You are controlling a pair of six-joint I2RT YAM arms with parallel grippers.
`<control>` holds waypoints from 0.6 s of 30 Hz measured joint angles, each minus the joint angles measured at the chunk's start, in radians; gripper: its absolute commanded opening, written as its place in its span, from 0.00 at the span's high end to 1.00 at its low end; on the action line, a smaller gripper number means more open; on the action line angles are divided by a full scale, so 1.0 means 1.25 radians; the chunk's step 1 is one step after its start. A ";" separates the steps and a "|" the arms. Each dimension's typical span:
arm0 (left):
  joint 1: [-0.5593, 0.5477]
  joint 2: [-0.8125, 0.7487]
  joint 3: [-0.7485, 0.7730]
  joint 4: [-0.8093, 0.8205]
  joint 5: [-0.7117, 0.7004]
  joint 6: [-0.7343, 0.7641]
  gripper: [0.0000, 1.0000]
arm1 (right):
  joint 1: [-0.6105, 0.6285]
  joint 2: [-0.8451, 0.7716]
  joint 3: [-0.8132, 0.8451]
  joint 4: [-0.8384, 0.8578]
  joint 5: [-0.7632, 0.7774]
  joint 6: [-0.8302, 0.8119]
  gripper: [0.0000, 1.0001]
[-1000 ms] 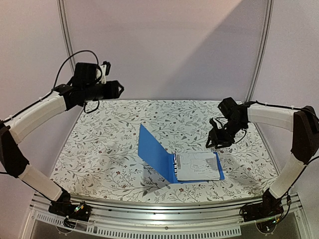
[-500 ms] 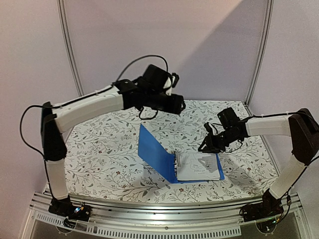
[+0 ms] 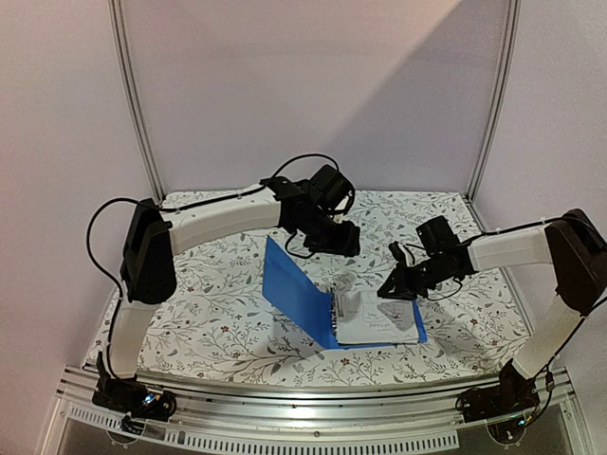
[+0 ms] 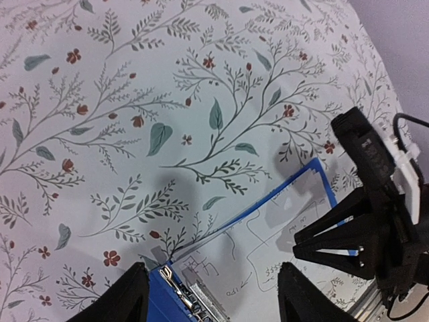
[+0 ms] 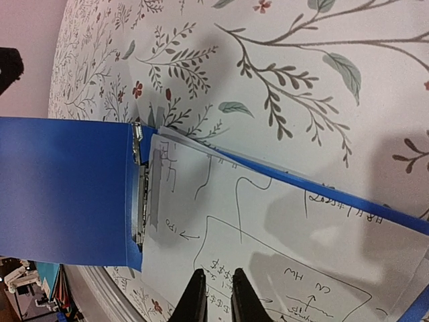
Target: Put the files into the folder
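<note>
Folder (image 3: 299, 289) nearest, open on the flower-patterned bench (image 3: 190, 303), slightly right of centre: left cover tilted up off the surface, right cover flat. Metal rings (image 5: 139, 194) along the inner spine, between the two covers. Files (image 3: 379, 318) flat on the right cover, printed and scribbled side up, one edge tucked in at the rings, blue showing past the sheets along the right and near edges. Just beyond, right claw (image 3: 387, 287) low over the far part of the files, fingers almost together with only a slit between, nothing visibly pinched; touching the top sheet or just above it, impossible to tell. To the left, left claw (image 3: 346, 245) in the air above the folder's far edge by the rings, pointed down, fingers spread wide around bare air. Farthest, plain pale wall (image 3: 313, 95) behind the bench.
</note>
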 measured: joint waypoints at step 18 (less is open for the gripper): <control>0.003 0.072 -0.006 -0.079 0.018 0.027 0.33 | 0.000 0.025 -0.031 0.027 0.001 0.027 0.91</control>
